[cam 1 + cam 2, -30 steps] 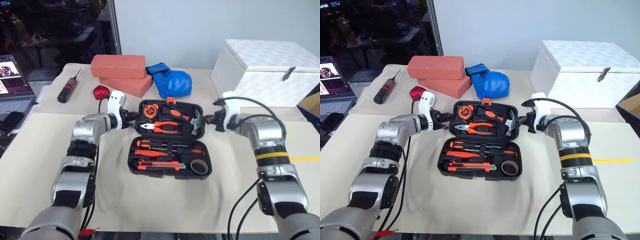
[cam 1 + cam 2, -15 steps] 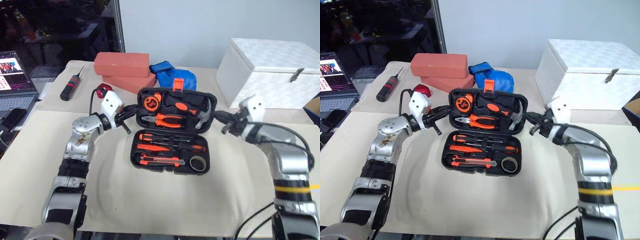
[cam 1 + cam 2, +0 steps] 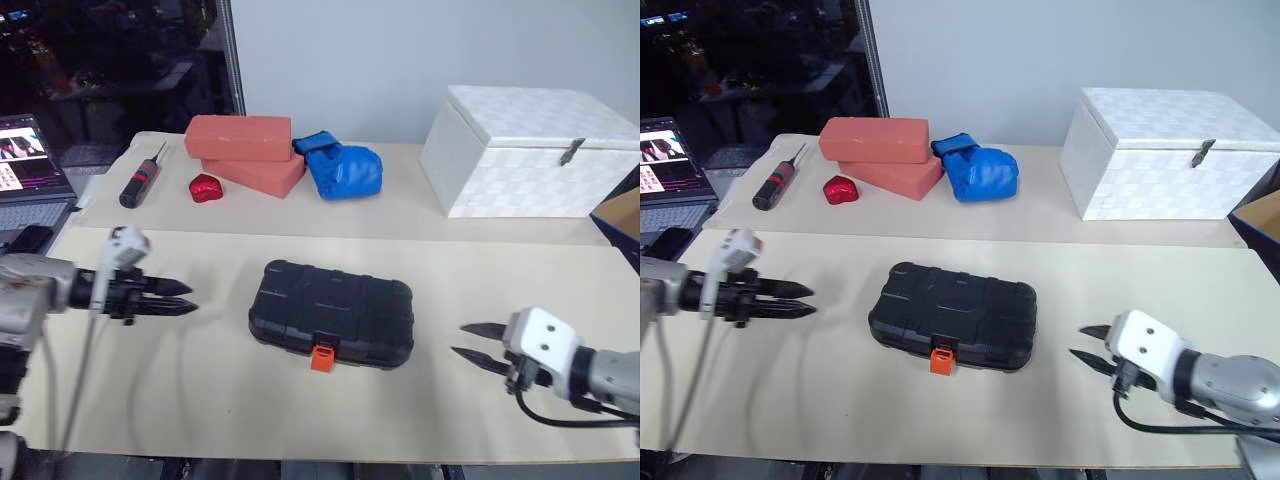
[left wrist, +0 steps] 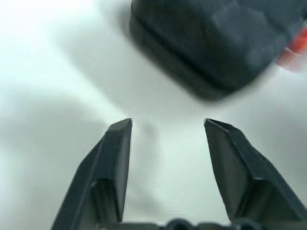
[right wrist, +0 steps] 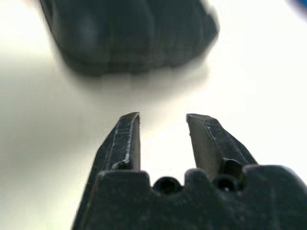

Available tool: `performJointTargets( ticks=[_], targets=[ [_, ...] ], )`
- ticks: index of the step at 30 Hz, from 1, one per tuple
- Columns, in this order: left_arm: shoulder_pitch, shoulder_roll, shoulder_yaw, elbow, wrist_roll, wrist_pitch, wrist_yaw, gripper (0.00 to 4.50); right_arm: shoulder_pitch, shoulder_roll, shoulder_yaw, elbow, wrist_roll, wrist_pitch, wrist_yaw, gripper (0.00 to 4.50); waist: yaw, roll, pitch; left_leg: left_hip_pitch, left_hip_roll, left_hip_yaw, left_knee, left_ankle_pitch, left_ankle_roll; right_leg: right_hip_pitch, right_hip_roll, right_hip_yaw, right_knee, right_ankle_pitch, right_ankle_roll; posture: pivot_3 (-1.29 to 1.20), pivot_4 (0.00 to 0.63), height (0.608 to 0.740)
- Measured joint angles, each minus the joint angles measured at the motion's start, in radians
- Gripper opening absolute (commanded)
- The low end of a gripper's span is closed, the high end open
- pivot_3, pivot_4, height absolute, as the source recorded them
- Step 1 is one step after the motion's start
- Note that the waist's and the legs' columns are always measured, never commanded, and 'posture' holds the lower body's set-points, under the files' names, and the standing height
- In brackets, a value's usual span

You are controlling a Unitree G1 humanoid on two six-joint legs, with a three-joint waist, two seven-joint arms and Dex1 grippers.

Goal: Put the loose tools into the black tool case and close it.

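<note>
The black tool case (image 3: 332,312) lies shut and flat on the cream table cover, its small orange latch (image 3: 321,355) facing the near edge. The loose tools are hidden from view. My left gripper (image 3: 180,298) hovers to the left of the case, pointing toward it, open and empty, with a clear gap to the case. The left wrist view shows its spread fingers (image 4: 117,158) and the case (image 4: 216,43) beyond. To the right of the case and nearer the front edge, my right gripper (image 3: 465,342) also stands open and empty, with the case (image 5: 129,33) ahead of it.
A white box (image 3: 530,150) stands at the back right. Two stacked red bricks (image 3: 240,140), a blue glove (image 3: 345,170), a small red object (image 3: 205,187) and a black screwdriver with a red band (image 3: 140,180) lie along the back. A laptop (image 3: 25,165) sits at the far left.
The case's lid has come down and the case is now shut. Both grippers have let go of the lid, drawn back and outward from the case, and opened.
</note>
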Motion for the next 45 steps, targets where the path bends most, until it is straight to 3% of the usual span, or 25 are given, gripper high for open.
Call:
performJointTargets(
  ticks=[1, 4, 5, 8, 13, 18, 23, 28, 32, 37, 40, 45],
  targets=[
    [0.003, 0.013, -0.005, -0.007, -0.015, -0.003, -0.027, 2.46, 0.028, -0.003, -0.024, -0.008, 0.005, -0.001, 0.017, 1.20, 0.004, 0.000, 0.000, 0.000, 0.000, 0.001, 0.000, 0.000, -0.001, 0.000, 0.000, 0.000, 0.000, 0.000, 0.000, 0.00, 0.150, 0.740],
    [0.002, -0.016, -0.019, -0.057, -0.062, 0.011, -0.058, 1.74, 0.070, 0.019, -0.050, -0.072, 0.126, 0.079, 0.049, 0.30, 0.019, 0.000, 0.000, -0.001, 0.002, 0.002, 0.000, 0.000, -0.002, 0.000, 0.000, 0.000, 0.000, 0.000, -0.001, 0.00, 0.150, 0.740],
    [0.001, -0.036, -0.020, -0.080, -0.072, 0.024, -0.059, 1.32, 0.072, 0.024, -0.044, -0.103, 0.167, 0.104, 0.051, 0.01, 0.021, 0.000, 0.000, -0.001, 0.003, 0.003, 0.001, 0.000, -0.002, 0.000, 0.000, 0.000, 0.000, 0.000, -0.001, 0.00, 0.150, 0.740],
    [0.001, -0.093, -0.025, -0.190, -0.116, 0.055, -0.051, 0.07, 0.054, 0.033, 0.055, -0.231, 0.292, 0.202, 0.026, 0.00, 0.024, -0.003, 0.000, -0.001, 0.005, 0.003, 0.000, 0.001, -0.001, 0.000, 0.002, -0.001, 0.000, 0.000, -0.001, 0.00, 0.150, 0.740],
    [-0.017, -0.136, -0.028, -0.315, -0.145, 0.070, -0.031, 0.03, -0.110, 0.023, 0.357, -0.259, 0.243, 0.340, -0.098, 0.00, 0.015, -0.004, 0.000, -0.002, 0.004, 0.004, 0.001, 0.001, -0.001, -0.002, 0.002, 0.000, 0.000, 0.001, -0.001, 0.00, 0.150, 0.740],
    [-0.033, -0.174, -0.040, -0.398, -0.159, 0.082, -0.009, 0.03, -0.358, 0.148, 0.588, -0.109, 0.128, 0.421, -0.254, 0.00, 0.016, -0.005, 0.000, -0.004, 0.004, 0.002, 0.001, 0.001, 0.000, -0.003, 0.003, 0.000, -0.001, 0.000, -0.001, 0.00, 0.150, 0.740],
    [-0.032, -0.235, -0.040, -0.429, -0.181, 0.092, 0.061, 0.03, -0.584, 0.300, 0.632, 0.144, 0.009, 0.436, -0.429, 0.00, 0.009, -0.004, 0.001, -0.007, 0.004, 0.002, 0.006, 0.001, 0.000, -0.004, 0.004, 0.001, 0.001, 0.004, 0.000, 0.00, 0.150, 0.740],
    [-0.034, -0.321, -0.029, -0.424, -0.170, 0.086, 0.186, 0.03, -0.757, 0.395, 0.641, 0.417, -0.067, 0.332, -0.477, 0.00, 0.001, -0.004, 0.001, -0.006, 0.004, 0.001, 0.008, 0.002, 0.001, -0.002, 0.005, 0.000, 0.001, 0.006, 0.001, 0.00, 0.150, 0.740],
    [-0.066, -0.394, -0.054, -0.380, -0.105, 0.039, 0.276, 0.00, -0.767, 0.388, 0.610, 0.444, -0.028, 0.314, -0.419, 1.20, 0.005, -0.004, 0.001, -0.009, 0.004, 0.001, 0.007, 0.003, 0.002, -0.003, 0.005, 0.000, 0.001, 0.010, 0.008, 0.00, 0.150, 0.740],
    [-0.118, -0.437, -0.096, -0.307, -0.019, -0.029, 0.335, 0.00, -0.635, 0.344, 0.534, 0.243, 0.076, 0.404, -0.362, 2.85, 0.016, -0.004, 0.001, -0.010, 0.004, 0.001, 0.004, 0.001, 0.003, -0.004, 0.005, 0.001, -0.001, 0.008, 0.008, 0.00, 0.150, 0.740],
    [-0.149, -0.449, -0.152, -0.244, 0.046, -0.076, 0.337, 0.00, -0.584, 0.381, 0.535, 0.141, 0.115, 0.486, -0.395, 2.49, 0.015, -0.004, 0.001, -0.009, 0.004, 0.000, 0.003, 0.001, 0.003, -0.004, 0.006, 0.000, 0.000, 0.007, 0.008, 0.00, 0.150, 0.740],
    [-0.196, -0.463, -0.210, -0.130, 0.134, -0.130, 0.332, 0.00, -0.571, 0.462, 0.589, 0.142, 0.099, 0.542, -0.483, 0.67, 0.016, -0.004, 0.001, -0.008, 0.004, 0.000, 0.005, 0.003, 0.002, -0.003, 0.006, 0.000, 0.000, 0.007, 0.004, 0.00, 0.150, 0.740]
  ],
)
